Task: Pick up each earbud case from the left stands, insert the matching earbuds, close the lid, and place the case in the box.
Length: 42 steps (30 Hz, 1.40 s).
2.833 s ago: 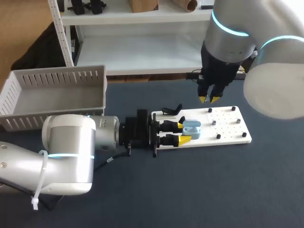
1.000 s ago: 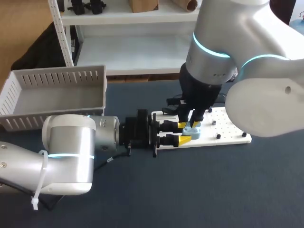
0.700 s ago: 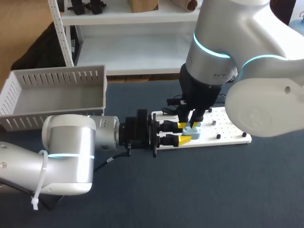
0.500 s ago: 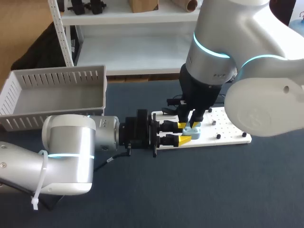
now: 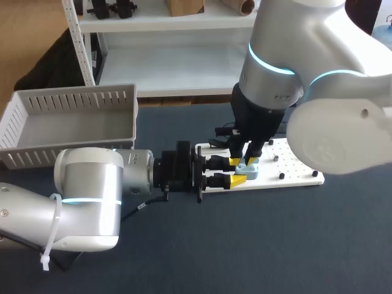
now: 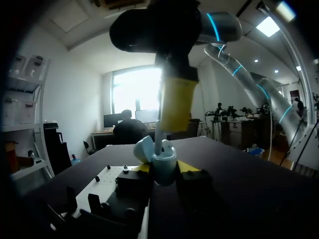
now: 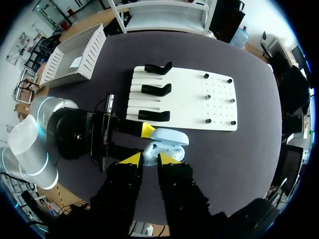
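- The left arm (image 5: 92, 196) lies low and flat. The left gripper (image 5: 236, 171) squeezes the blue case (image 5: 250, 170), lid open, at the edge of the white board (image 5: 294, 162).
- The right arm (image 5: 275, 73) points straight down, with the right gripper (image 5: 245, 159) at the case.
- It grips an earbud.

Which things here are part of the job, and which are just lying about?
Job: case, earbud, stands, board, box, left gripper, right gripper.
Just lying about: cable, zip tie.
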Tool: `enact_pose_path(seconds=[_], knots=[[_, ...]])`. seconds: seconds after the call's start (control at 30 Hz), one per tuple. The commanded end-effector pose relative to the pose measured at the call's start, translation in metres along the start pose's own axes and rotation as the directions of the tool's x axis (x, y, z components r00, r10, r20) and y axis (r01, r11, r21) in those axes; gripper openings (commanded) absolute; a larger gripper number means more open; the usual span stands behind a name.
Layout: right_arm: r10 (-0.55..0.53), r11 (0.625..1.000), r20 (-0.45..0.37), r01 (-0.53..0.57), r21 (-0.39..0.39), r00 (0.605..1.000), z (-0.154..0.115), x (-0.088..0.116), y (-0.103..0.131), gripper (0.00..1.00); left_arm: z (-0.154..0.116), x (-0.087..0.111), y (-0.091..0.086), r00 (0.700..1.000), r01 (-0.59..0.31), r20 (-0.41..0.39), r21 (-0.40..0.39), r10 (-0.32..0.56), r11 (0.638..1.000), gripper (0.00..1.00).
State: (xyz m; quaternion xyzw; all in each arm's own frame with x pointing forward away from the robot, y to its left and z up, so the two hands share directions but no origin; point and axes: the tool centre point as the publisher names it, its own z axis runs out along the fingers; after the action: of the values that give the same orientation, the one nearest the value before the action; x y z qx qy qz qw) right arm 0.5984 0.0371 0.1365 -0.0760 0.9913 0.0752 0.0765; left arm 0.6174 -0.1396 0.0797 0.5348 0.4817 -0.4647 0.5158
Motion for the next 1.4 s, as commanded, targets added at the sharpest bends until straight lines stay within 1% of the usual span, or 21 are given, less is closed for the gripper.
enact_pose_path(seconds=[0.03, 1.0, 1.4], knots=[[0.0, 1.0, -0.004, 0.0, -0.001, 1.0, 0.0009, -0.0019, 0.0001, 0.0, 0.0011, 0.0005, -0.0002, 1.0, -0.001, 0.0, -0.004, 0.001, 1.0, 0.0], [0.013, 1.0, -0.015, -0.013, -0.003, 1.0, 0.0041, -0.0021, -0.0058, 0.0, 0.0011, 0.0005, -0.0002, 1.0, -0.001, 0.0, -0.004, 0.001, 1.0, 0.0], [0.008, 1.0, -0.014, -0.008, 0.0, 1.0, 0.0024, 0.0029, -0.0046, 0.0, 0.0011, 0.0005, -0.0002, 1.0, -0.001, 0.0, -0.004, 0.001, 1.0, 0.0]])
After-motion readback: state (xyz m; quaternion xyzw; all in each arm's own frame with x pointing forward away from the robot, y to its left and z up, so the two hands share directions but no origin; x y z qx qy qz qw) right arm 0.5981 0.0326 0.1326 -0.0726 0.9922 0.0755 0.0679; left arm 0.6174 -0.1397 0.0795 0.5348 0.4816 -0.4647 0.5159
